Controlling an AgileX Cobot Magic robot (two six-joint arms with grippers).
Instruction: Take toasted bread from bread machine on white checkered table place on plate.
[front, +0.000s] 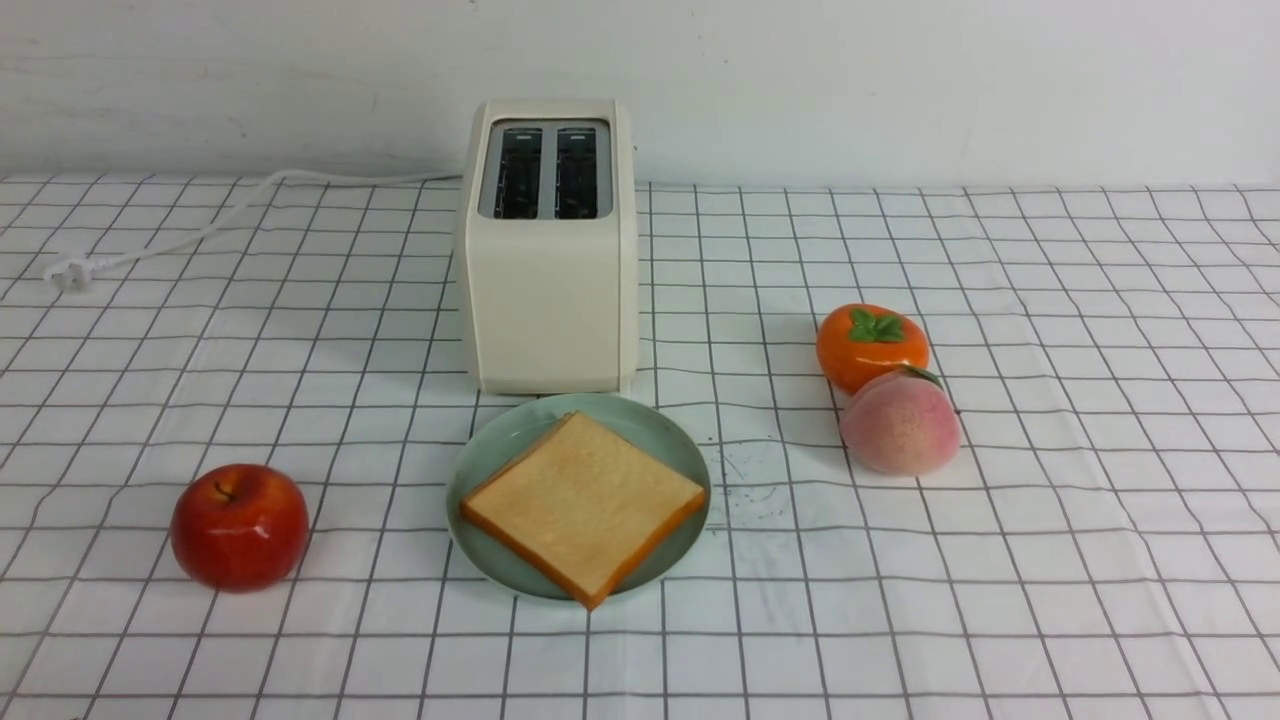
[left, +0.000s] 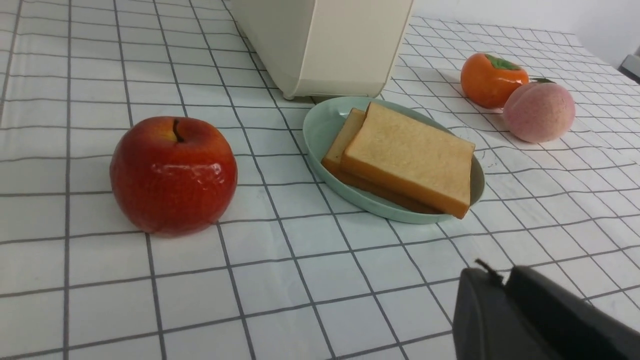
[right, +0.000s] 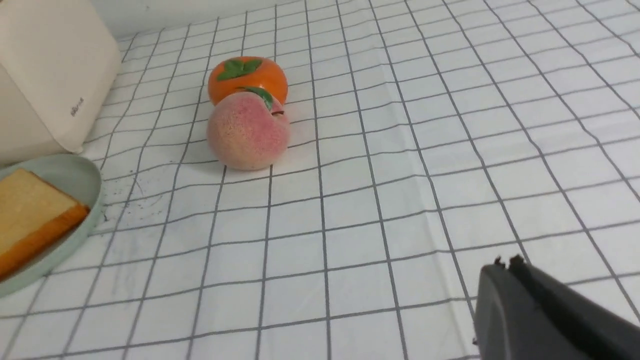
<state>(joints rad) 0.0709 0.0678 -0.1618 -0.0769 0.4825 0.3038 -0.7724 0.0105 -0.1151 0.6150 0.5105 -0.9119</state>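
Both pincers, left pincer (left: 492, 280) and right pincer (right: 505, 267), sit pressed together, holding nothing. Two slices of toasted bread (front: 583, 505) lie stacked on the plate (front: 500, 445); they look light, stiff-crusted, best pinched across a crust edge.

Bare cloth (front: 1050, 520) right of peach (front: 900, 422)

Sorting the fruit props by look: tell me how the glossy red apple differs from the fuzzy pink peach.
The glossy red apple is deep red and shiny with highlights; the fuzzy pink peach is pale pink and matte. The apple stands alone to the left of the mint-green plate; the peach sits to the right, up against the orange persimmon. The apple shows a stem dimple; the peach shows a green leaf. Both are round and rest on the checkered cloth.
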